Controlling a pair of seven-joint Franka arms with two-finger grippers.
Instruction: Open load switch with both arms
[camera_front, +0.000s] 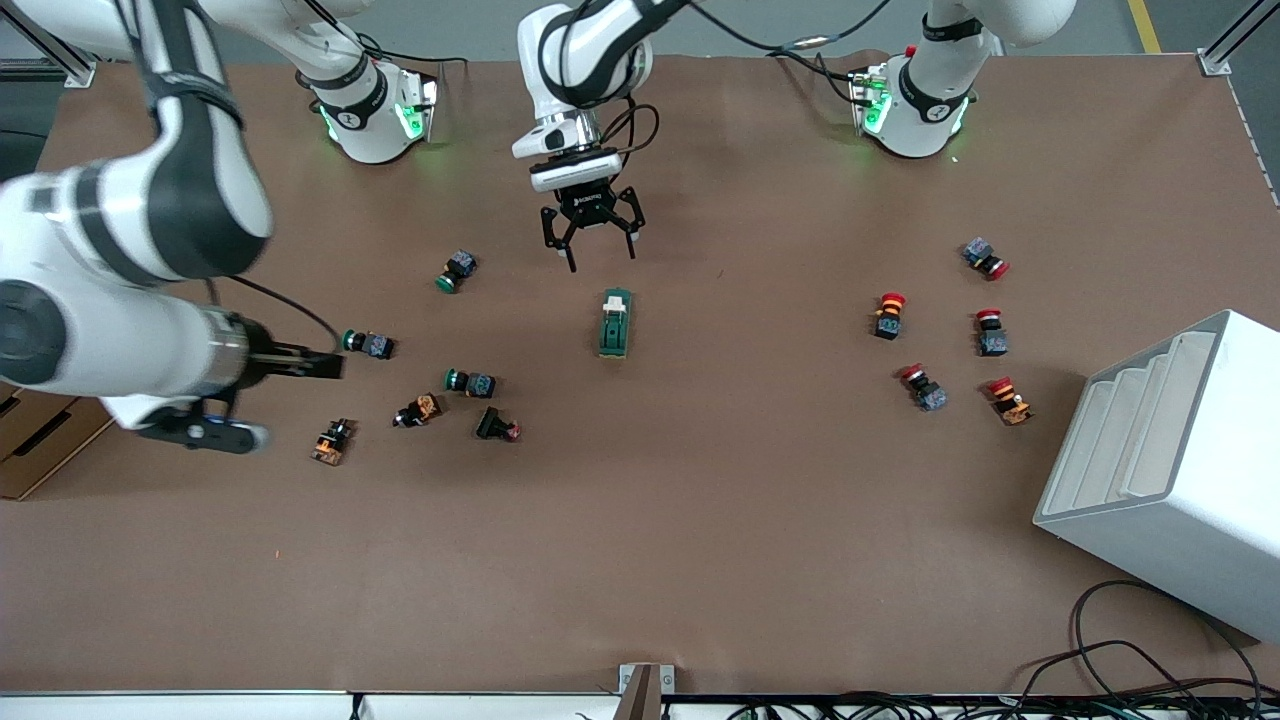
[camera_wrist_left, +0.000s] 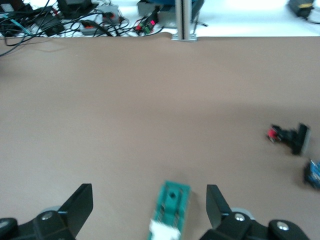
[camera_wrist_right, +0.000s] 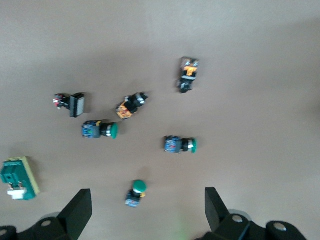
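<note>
The load switch (camera_front: 615, 323) lies mid-table, its long axis running from the robots' edge toward the front camera's edge, white lever end toward the robots. The left gripper (camera_front: 592, 235), fingers spread, hangs probably just short of that lever end. The right gripper (camera_front: 300, 365), also spread, hovers over the green push buttons (camera_front: 470, 381) toward its arm's end of the table.

The load switch (camera_front: 615, 323) was dark green with a white lever end. The bench (camera_front: 640, 560) was plain brown. Both pincers were black, the arms white with black bands.
</note>
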